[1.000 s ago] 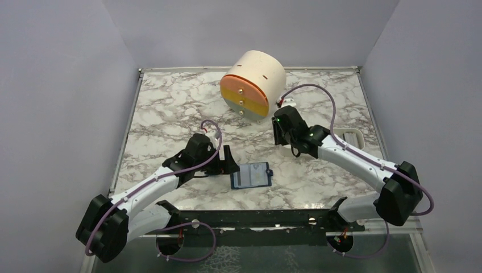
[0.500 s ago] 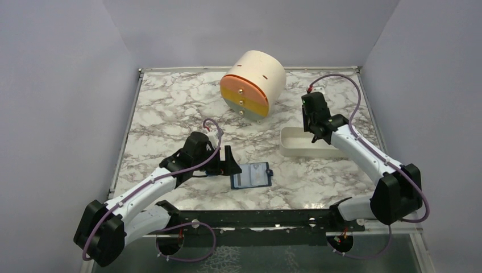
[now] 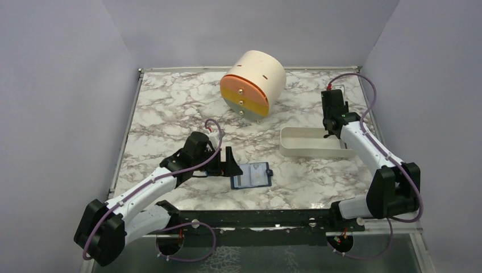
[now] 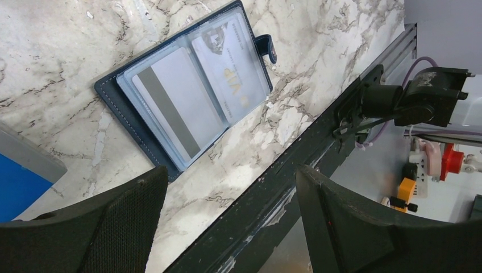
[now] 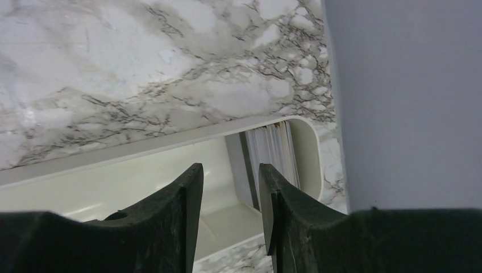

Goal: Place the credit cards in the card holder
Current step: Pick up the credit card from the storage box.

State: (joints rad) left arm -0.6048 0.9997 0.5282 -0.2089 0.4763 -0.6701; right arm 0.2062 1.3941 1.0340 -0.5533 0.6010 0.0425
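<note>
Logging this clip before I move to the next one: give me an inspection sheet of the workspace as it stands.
Surface: grey-veined marble table.
Job's things: card holder open flat, two credit cards in its sleeves; stacked cards on edge in white tray.
Clutter: cream drum; blue object, cut off.
Grippers: left gripper open near holder; right gripper open over tray end.
Cables: purple cables looping off both arms.
Surroundings: plain walls.

The small dark navy bifold card holder [image 3: 251, 175] lies open and flat just ahead of the left hand [image 4: 230, 187], with two pale rectangular credit cards [image 4: 170, 108] in its clear sleeves. More credit cards [image 5: 273, 151] stand on edge just beyond the right hand [image 5: 230, 176].
</note>
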